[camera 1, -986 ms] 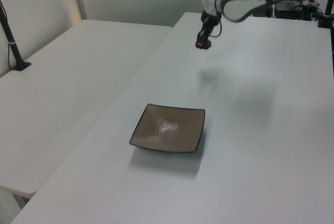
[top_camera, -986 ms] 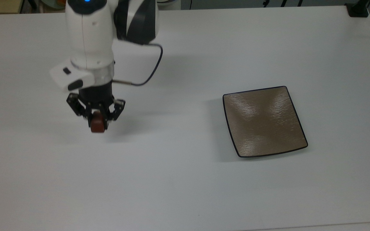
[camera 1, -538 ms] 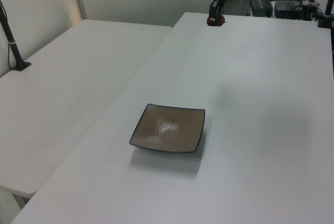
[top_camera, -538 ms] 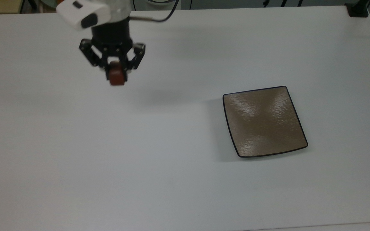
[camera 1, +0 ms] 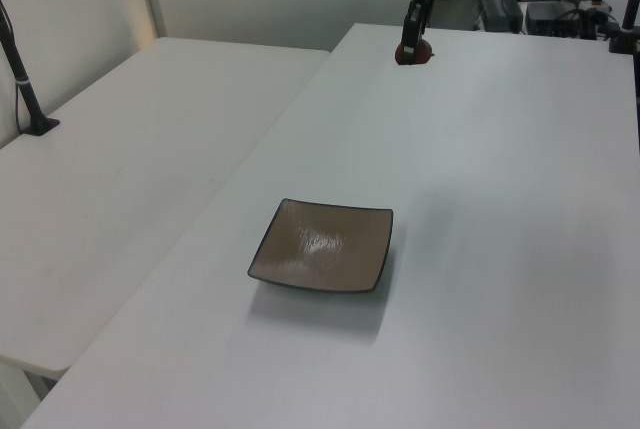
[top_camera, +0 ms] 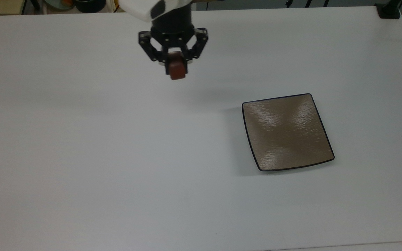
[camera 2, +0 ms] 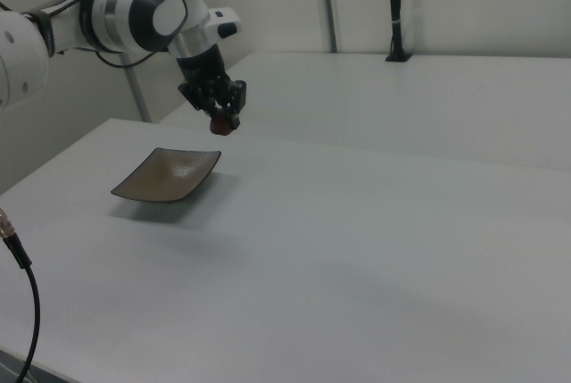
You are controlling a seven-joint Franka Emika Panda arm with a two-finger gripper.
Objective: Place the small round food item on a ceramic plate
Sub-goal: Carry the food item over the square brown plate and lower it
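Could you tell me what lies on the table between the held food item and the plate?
Nothing: in the top view, bare table separates food item from plate.

Over the last second the gripper rose higher above the white table and carried the small round food item with it, clamped between its fingers. In the top view it swung from the left part of the table up toward the far edge, then across to the top view's right, ending closer to the ceramic plate but well apart from it.
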